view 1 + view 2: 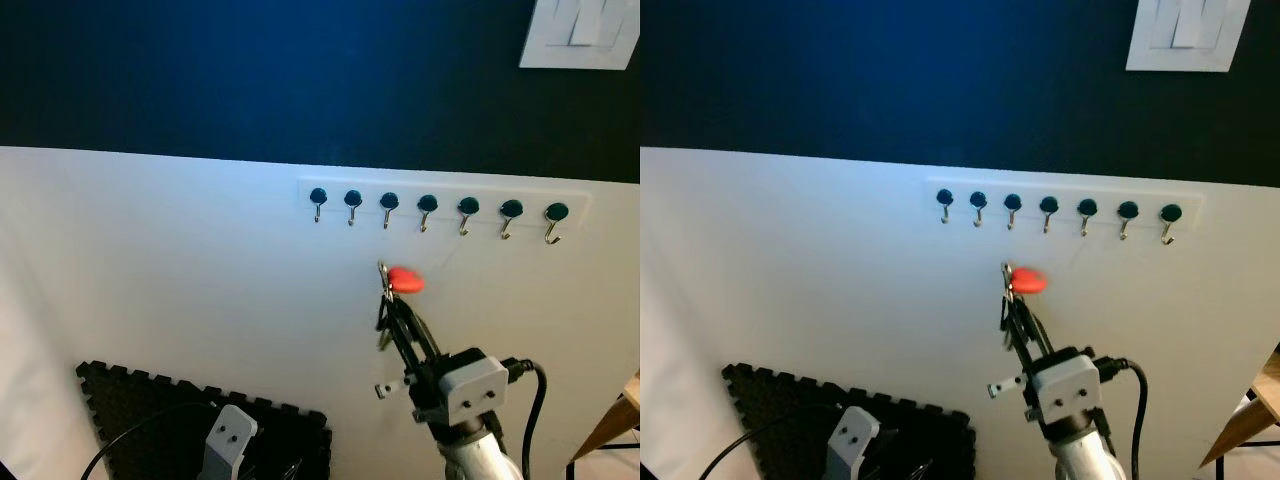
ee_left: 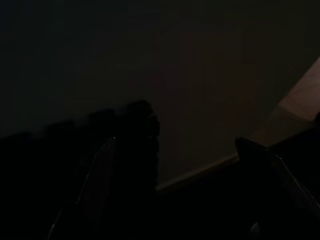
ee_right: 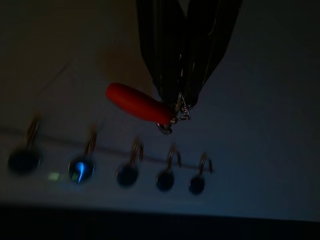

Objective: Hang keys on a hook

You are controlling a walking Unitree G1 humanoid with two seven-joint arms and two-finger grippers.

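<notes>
A white rail (image 1: 580, 203) on the white wall carries several metal hooks (image 1: 388, 209) with dark round caps. My right gripper (image 1: 385, 297) is raised in front of the wall, a little below the third and fourth hooks from the left, shut on the keys (image 1: 383, 275). Their red fob (image 1: 405, 281) sticks out to the right of the fingertips and also shows in the right wrist view as the fob (image 3: 137, 103), with the hooks (image 3: 128, 168) beyond it. The left gripper (image 2: 175, 195) hangs low in the dark with its fingers apart.
A black foam mat (image 1: 140, 420) leans low against the wall at the left. A white switch plate (image 1: 585, 32) sits on the dark upper wall at the top right. A wooden edge (image 1: 615, 420) shows at the lower right.
</notes>
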